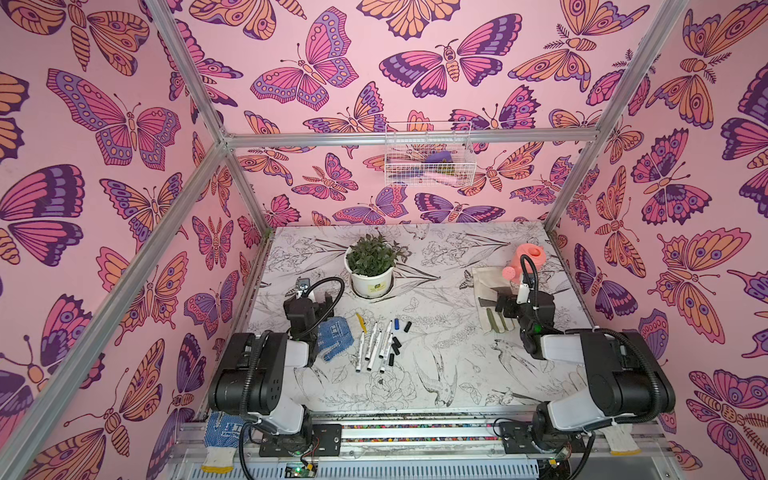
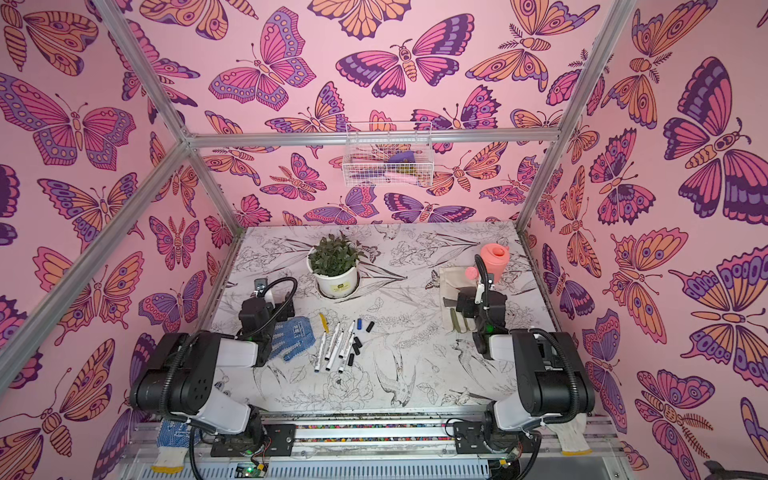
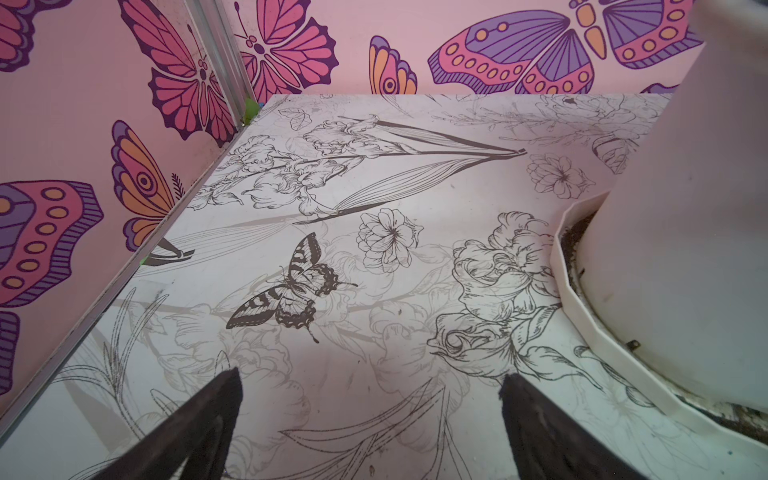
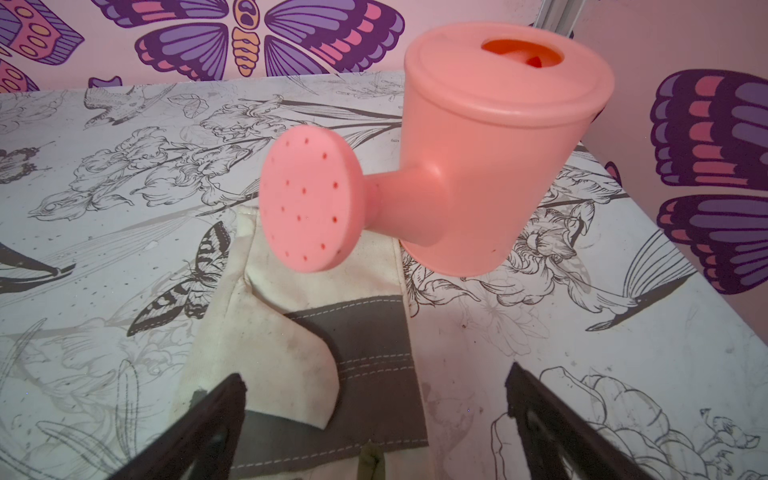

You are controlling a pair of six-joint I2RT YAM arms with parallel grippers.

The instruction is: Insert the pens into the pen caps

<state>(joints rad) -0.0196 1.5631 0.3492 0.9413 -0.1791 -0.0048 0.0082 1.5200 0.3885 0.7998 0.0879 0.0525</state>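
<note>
Several white pens (image 1: 376,347) (image 2: 334,347) lie side by side near the middle of the table, between the two arms. Black pen caps (image 1: 395,347) (image 2: 356,347) lie loose just to their right. A blue pen cap (image 1: 397,323) (image 2: 359,323) and another black one (image 1: 407,326) lie slightly further back. My left gripper (image 1: 318,299) (image 2: 276,301) (image 3: 370,386) hangs open over bare table, left of the pens. My right gripper (image 1: 505,303) (image 2: 463,303) (image 4: 374,386) is open too, empty, above a glove at the right. Neither wrist view shows pens or caps.
A blue glove (image 1: 334,338) lies beside the pens with a small yellow piece (image 1: 360,322) near it. A potted plant (image 1: 370,266) (image 3: 665,249) stands behind them. A pink watering can (image 1: 525,259) (image 4: 478,145) and a cream-grey glove (image 1: 490,299) (image 4: 316,332) are at the right.
</note>
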